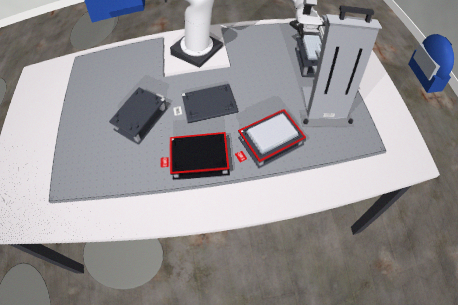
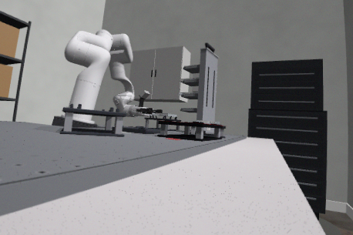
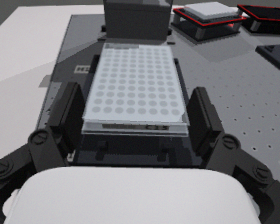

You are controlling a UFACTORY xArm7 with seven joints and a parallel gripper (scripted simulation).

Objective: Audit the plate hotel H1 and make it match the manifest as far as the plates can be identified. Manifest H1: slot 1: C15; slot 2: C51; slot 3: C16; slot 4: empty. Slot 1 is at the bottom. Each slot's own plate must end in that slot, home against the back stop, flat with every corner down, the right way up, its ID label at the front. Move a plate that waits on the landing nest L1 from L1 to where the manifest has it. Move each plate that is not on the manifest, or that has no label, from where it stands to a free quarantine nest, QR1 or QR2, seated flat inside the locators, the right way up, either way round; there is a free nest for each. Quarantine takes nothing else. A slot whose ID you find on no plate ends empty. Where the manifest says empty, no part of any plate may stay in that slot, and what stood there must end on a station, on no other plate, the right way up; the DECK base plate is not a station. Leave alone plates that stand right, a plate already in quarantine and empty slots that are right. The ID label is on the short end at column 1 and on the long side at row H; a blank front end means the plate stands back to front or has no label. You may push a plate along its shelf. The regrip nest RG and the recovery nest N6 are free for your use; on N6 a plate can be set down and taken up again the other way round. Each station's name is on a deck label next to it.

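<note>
Here, from the top, you see the end effector (image 1: pixel 309 36) behind the plate hotel (image 1: pixel 345 61), whose tower hides its fingers. The exterior view shows the gripper low by the hotel's shelves. At the wrist, the well plate (image 3: pixel 136 87) sits between both fingers, clamped along its long sides; its label is too blurred to read.

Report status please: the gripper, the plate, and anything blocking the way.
Gripper shut on the well plate, fingers on its long sides. Plate flat, in front of the plate hotel. One red-framed nest already occupied. Nothing blocking seen.
</note>
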